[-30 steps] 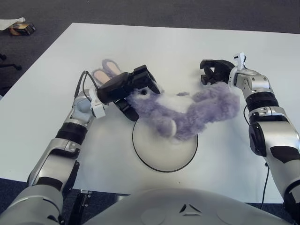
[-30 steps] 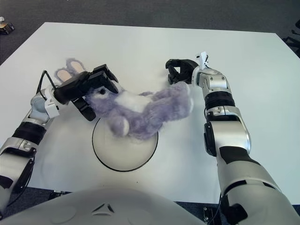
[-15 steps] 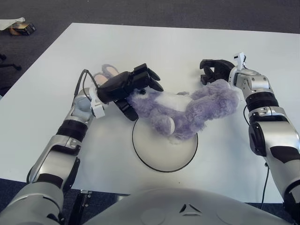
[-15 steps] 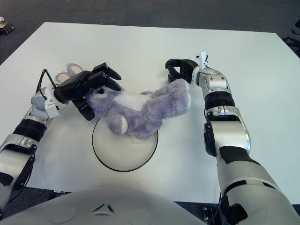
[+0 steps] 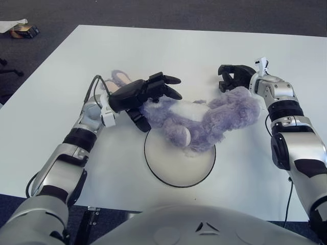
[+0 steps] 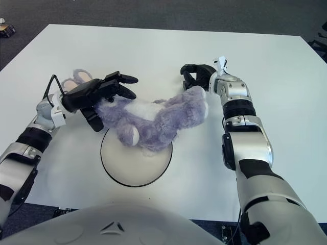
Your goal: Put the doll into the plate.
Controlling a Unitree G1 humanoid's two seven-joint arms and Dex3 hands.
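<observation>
Plush purple bunny doll [image 5: 204,120] is settling across the plate [image 5: 179,173] rim as left hand [image 5: 140,92] fingers are spreading off its head while right hand [image 5: 234,77] is hovering empty, half-curled.

Silver-grey jointed arms with black bands, each ending in a black three-fingered hand — thin black cables at the wrists.
</observation>
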